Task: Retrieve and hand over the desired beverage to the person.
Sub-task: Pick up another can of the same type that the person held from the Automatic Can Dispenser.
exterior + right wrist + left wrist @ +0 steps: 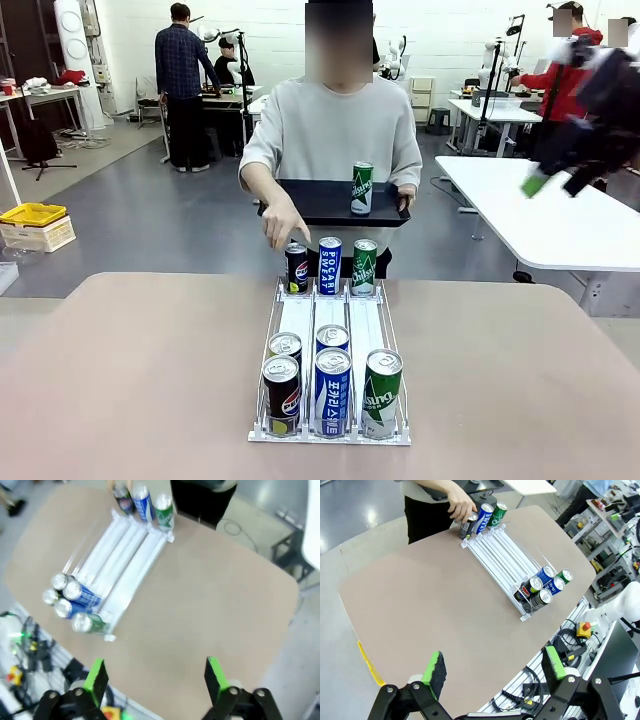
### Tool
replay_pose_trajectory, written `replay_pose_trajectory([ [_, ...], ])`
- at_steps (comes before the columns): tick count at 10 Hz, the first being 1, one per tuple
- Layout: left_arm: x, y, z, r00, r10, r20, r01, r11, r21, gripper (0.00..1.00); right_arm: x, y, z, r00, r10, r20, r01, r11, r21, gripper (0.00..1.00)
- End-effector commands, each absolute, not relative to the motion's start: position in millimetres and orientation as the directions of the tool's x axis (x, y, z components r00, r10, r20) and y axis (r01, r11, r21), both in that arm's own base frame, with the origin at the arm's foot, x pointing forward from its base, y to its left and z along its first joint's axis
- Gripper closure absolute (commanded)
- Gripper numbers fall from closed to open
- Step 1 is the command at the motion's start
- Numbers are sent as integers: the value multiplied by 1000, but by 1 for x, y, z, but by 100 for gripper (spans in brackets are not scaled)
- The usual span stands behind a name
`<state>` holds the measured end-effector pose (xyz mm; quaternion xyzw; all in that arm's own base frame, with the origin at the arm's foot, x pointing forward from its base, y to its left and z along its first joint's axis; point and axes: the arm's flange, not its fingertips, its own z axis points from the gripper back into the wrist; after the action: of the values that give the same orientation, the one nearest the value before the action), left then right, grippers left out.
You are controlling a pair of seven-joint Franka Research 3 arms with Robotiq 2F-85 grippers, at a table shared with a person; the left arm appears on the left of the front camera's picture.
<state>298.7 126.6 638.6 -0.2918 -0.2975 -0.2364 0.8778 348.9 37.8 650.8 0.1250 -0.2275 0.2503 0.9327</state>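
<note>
Person (pixel 330 135) in grey sweatshirt, hand (pixel 284 226) on black can (pixel 296 270)

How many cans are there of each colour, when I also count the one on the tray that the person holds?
Black cans: 3
Blue cans: 3
Green cans: 3, one of them on the tray
Total: 9

black linked jaws with green pads (pixel 436 674); person (pixel 330 130) in light grey sweatshirt
</note>
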Motion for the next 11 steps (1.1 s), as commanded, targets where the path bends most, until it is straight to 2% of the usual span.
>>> replay_pose_trajectory([
  [1,297,128,638,694,-248,676,609,703,-367,0,312,-42,626,677,329,659,-553,818,160,0],
  [4,297,128,638,694,-248,676,609,703,-367,0,294,-119,622,698,145,701,-535,756,376,0],
  [11,297,128,638,694,-248,676,609,703,-367,0,312,-110,655,770,264,581,-523,783,337,0],
])
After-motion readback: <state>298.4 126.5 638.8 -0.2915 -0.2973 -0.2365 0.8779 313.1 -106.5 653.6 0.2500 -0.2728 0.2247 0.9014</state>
